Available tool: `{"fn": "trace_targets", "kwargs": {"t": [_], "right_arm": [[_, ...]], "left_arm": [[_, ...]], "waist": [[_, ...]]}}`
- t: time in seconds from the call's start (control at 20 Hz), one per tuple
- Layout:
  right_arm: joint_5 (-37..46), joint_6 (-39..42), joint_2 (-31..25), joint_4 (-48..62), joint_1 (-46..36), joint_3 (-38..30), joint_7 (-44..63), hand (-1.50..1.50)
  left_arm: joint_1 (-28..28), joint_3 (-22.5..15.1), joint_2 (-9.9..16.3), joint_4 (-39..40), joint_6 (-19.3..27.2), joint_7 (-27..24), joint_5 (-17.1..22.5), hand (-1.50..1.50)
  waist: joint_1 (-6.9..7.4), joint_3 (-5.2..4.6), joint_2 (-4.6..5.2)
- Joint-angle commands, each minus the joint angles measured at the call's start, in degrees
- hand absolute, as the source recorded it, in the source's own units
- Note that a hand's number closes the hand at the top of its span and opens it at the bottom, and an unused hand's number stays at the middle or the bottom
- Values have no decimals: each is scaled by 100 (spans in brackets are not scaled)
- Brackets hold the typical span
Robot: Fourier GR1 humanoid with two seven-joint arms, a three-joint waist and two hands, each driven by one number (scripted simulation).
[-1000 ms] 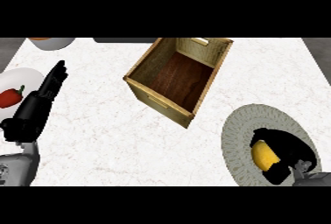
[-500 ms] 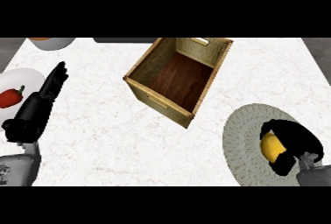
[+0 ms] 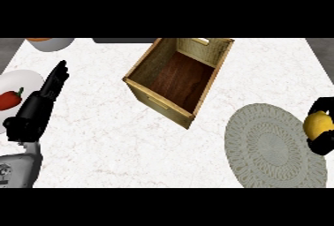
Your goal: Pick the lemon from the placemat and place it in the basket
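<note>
Head view: the right hand (image 3: 322, 132) has its fingers (image 3: 321, 145) curled round the lemon (image 3: 317, 125), lifted beside the placemat (image 3: 274, 152) for carrying. The basket (image 3: 179, 79) stands well left of those fingers. The left hand (image 3: 40, 106) rests, fingers straight.

Black robot hand (image 3: 39, 106), grey forearm (image 3: 16, 170)
</note>
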Motion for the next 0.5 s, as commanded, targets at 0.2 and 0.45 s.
{"fn": "trace_targets", "kwargs": {"t": [0.2,0.45], "right_arm": [[-452,-1022,316,-1325,-937,-1047,255,150],[-1320,-1106,625,-1772,-2065,-1393,382,150]], "left_arm": [[-119,55,35,98,20,57,-48,0],[104,3,-3,80,-46,-151,-46,0]], "waist": [[-59,3,-37],[81,-3,-13]]}}
